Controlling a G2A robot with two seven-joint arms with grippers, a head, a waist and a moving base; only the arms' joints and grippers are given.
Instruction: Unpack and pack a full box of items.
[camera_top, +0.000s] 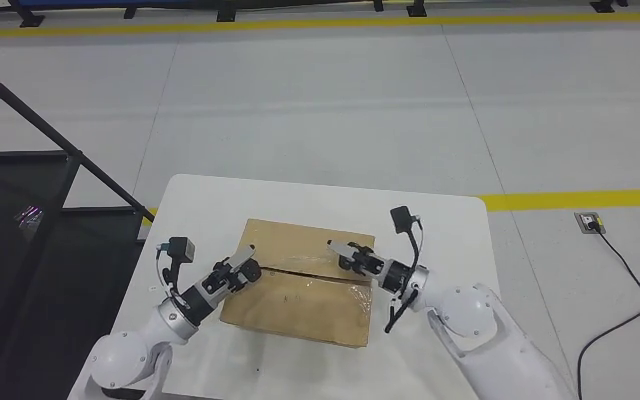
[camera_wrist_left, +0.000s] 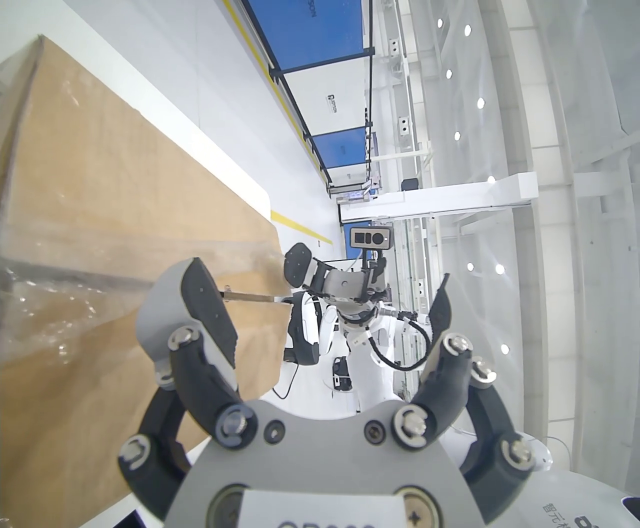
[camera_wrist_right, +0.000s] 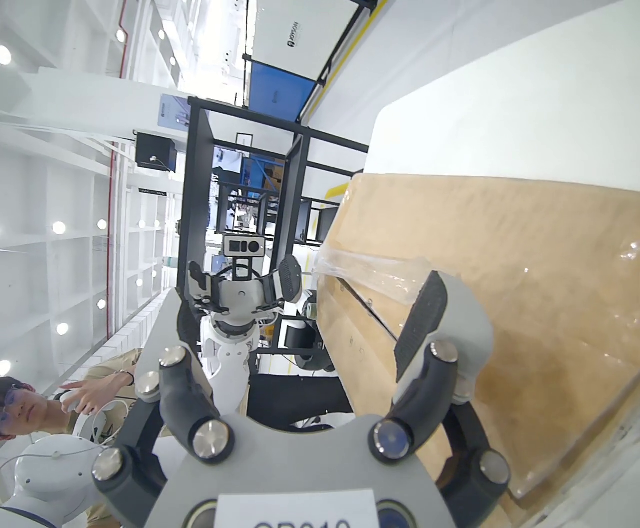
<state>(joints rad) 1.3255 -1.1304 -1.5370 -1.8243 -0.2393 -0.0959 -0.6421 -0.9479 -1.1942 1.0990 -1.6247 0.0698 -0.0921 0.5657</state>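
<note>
A closed brown cardboard box (camera_top: 300, 300) lies in the middle of the white table (camera_top: 300, 200), its top flaps meeting at a seam covered with crinkled clear tape. My left gripper (camera_top: 240, 271) is at the box's left end, open, with one finger (camera_wrist_left: 207, 305) over the box (camera_wrist_left: 100, 200) top by the seam and the other raised in the air above it. My right gripper (camera_top: 350, 258) is open at the right end of the seam. One of its fingers (camera_wrist_right: 430, 315) lies on the box (camera_wrist_right: 525, 275) top. Nothing is held in either gripper.
A black metal frame (camera_top: 40, 230) stands close to the table's left side. Bare tabletop runs behind the box and along its right. A cable and floor socket (camera_top: 590, 222) lie on the floor to the right.
</note>
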